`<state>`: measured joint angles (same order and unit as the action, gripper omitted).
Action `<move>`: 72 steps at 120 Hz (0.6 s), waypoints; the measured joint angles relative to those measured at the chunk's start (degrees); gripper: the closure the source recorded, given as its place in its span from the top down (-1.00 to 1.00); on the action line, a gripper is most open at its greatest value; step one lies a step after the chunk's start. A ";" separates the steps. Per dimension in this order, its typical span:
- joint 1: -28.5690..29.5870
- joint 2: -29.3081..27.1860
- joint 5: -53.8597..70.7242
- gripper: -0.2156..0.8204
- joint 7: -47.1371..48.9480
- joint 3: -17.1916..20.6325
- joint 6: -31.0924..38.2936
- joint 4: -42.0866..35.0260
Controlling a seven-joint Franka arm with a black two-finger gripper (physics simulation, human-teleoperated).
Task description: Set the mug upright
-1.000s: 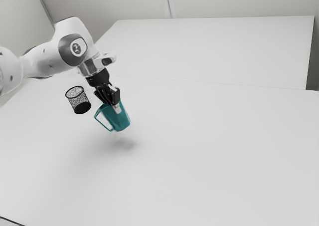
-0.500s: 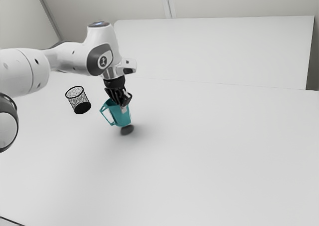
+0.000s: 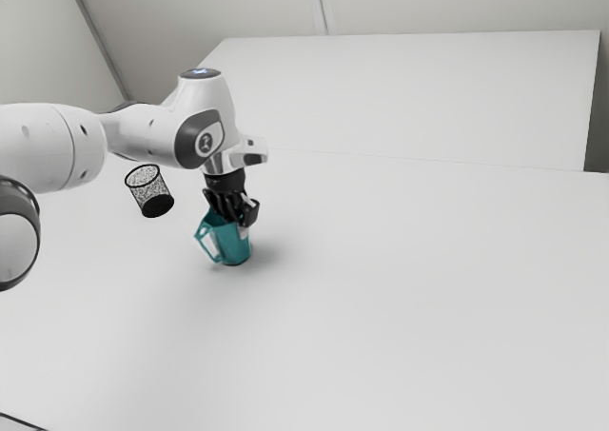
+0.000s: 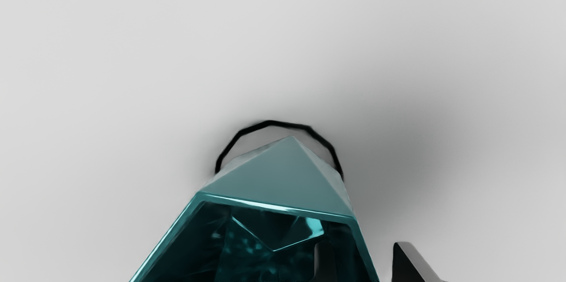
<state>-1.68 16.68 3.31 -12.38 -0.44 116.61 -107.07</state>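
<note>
Teal mug rim (image 4: pixel 274 206) (roomy table (image 3: pixel 400 298))

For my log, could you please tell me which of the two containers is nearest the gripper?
The teal mug, its wall between the open jaws; the black mesh cup sits apart.

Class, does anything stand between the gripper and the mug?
Nothing visible does. The gripper has one finger inside the mug and one outside; the mesh cup sits apart, toward the exterior view's left.

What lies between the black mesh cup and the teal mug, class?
Bare white table: the exterior view shows nothing on the stretch between the mesh cup and the mug.
</note>
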 joint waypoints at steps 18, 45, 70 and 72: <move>0.68 -2.41 -0.65 0.04 0.41 1.09 -0.44 0.00; 1.08 -8.35 -2.43 0.40 0.75 1.89 -4.54 2.45; 1.12 -9.94 -3.07 0.51 1.41 1.93 -13.99 13.89; 1.12 -10.07 -3.06 0.52 1.48 1.93 -14.69 14.45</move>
<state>-0.56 6.61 0.25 -10.90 1.49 101.92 -92.62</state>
